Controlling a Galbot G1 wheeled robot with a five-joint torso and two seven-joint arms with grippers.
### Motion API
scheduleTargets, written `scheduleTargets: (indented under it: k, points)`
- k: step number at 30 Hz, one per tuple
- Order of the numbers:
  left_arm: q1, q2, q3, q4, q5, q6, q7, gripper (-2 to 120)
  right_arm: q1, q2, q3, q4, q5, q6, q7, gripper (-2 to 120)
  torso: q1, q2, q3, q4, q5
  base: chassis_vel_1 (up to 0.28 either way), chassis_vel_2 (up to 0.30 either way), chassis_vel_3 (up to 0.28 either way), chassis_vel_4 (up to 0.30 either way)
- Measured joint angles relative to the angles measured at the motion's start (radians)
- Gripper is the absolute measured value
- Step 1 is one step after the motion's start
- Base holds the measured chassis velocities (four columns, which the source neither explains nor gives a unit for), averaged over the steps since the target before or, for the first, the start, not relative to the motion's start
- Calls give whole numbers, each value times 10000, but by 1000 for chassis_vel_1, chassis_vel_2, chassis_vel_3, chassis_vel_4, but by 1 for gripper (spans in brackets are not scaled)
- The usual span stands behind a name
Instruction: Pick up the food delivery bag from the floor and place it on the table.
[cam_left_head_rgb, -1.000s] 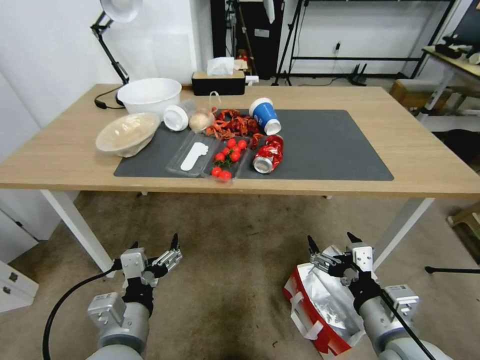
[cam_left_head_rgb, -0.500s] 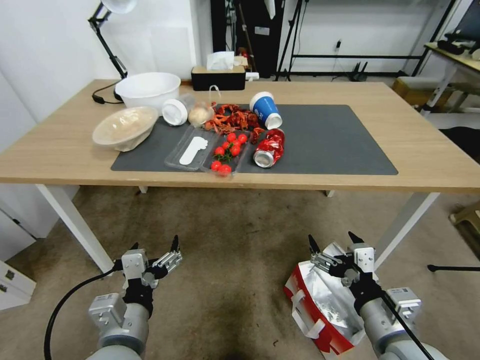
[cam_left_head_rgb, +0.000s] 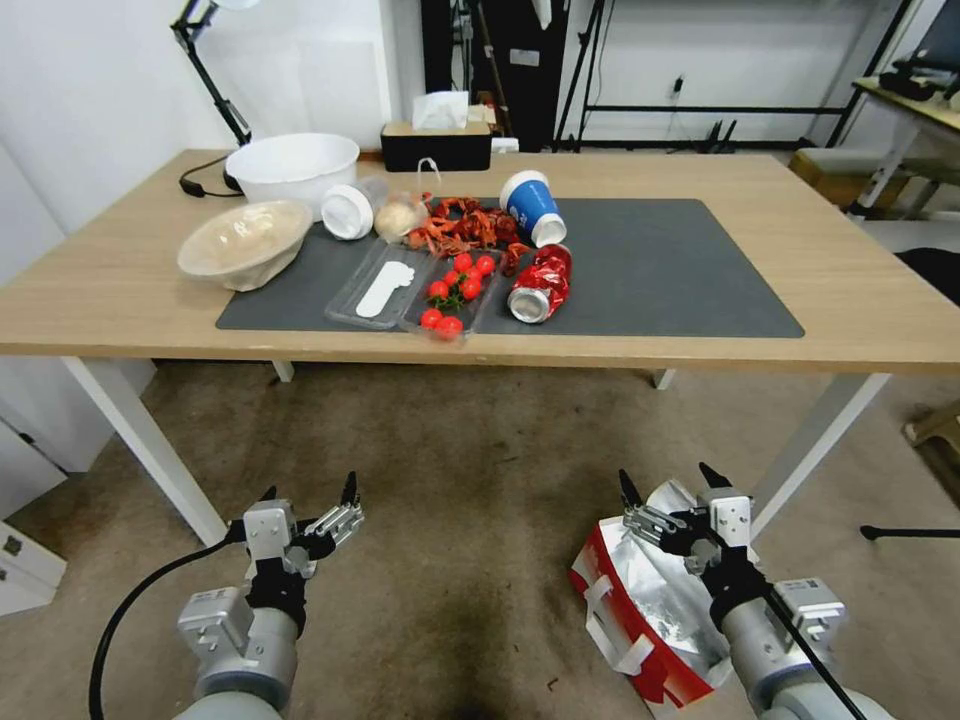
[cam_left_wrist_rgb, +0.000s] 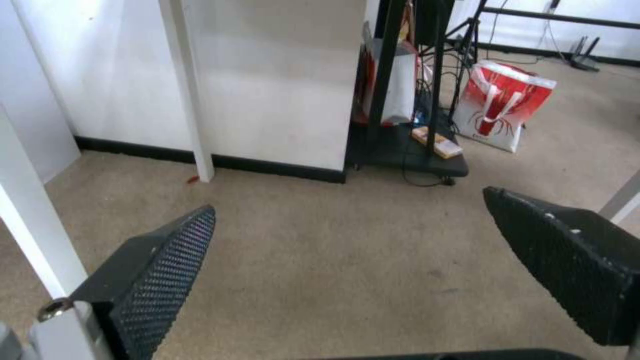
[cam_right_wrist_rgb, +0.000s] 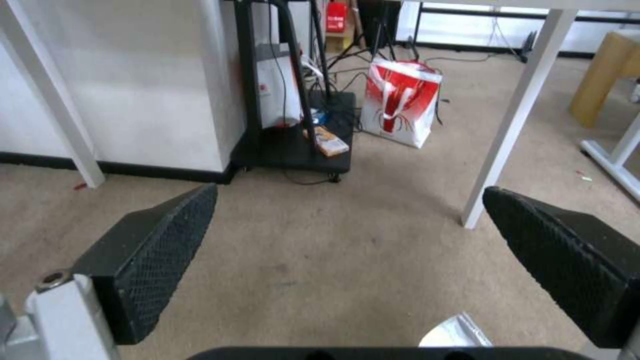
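The food delivery bag (cam_left_head_rgb: 640, 610) lies tilted on the floor (cam_left_head_rgb: 470, 470) at the lower right, red and white, with its silver foil lining open upward and its white strap handles on the side. My right gripper (cam_left_head_rgb: 668, 480) hovers open just over the bag's far rim. A corner of the foil (cam_right_wrist_rgb: 457, 332) shows below the right gripper (cam_right_wrist_rgb: 350, 191) in the right wrist view. To the left, my left gripper (cam_left_head_rgb: 310, 490) hangs open above bare carpet, as the left wrist view also shows (cam_left_wrist_rgb: 348, 201). The table (cam_left_head_rgb: 860, 270) stands ahead with its dark grey mat (cam_left_head_rgb: 660, 270).
The mat's left half holds a white bowl (cam_left_head_rgb: 292, 165), a blue cup (cam_left_head_rgb: 530, 205), a crushed red can (cam_left_head_rgb: 540, 285) and cherry tomatoes (cam_left_head_rgb: 455, 295). A white table leg (cam_left_head_rgb: 815, 450) stands close beside the bag. Another red-and-white bag (cam_right_wrist_rgb: 400, 100) stands beyond the table by a black stand.
The whole head view has shifted, with the table now a little higher in the picture, so the camera moved. Both grippers stay open, and they and the bag keep their places.
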Motion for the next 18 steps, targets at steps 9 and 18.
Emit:
scheduleTargets:
  k: [9, 18]
  points:
    - [20, -13, 15, 0, 44, -20, 2, 100, -25, 4, 8, -17, -2, 77, -28, 100, -125, -321, -198, -1, 0, 0, 0, 0, 0]
    - [79, -25, 30, -21, 82, -69, 9, 100, -45, -4, 40, -2, 7, 107, -33, 100, -273, -737, -467, 0, 0, 0, 0, 0, 0]
